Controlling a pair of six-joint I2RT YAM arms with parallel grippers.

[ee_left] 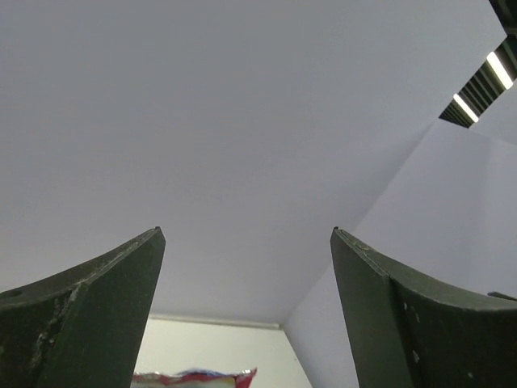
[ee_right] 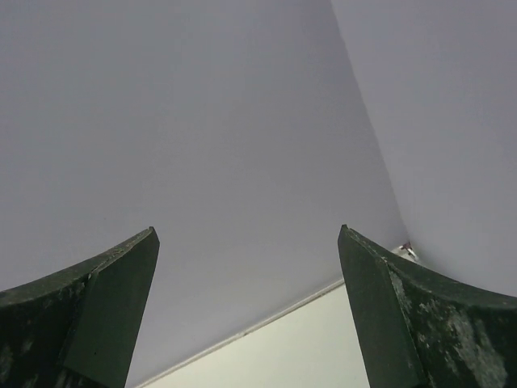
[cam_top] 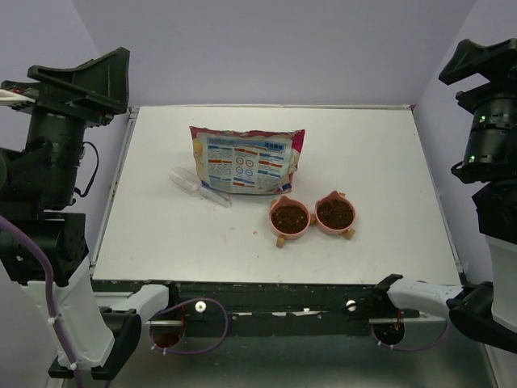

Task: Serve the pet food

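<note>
Pet food heaped in both cups of the twin pink cat-eared bowl near mid-worktop, just in front of the upright printed bag; clear plastic scoop lying at the bag's left. Left claw and right claw spread wide, empty, aimed at the walls. Probable risks: a reach nudging the light bowl and scattering kibble, or toppling the bag onto it.

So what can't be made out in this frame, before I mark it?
- Bag: label print too small to read in the top view; the left wrist view's bottom edge cuts off all but its top.
- Pet food: only its surface shows in the bowls; depth hidden by the rims.
- Clear plastic piece beside the bag: too faint to tell contents.
</note>
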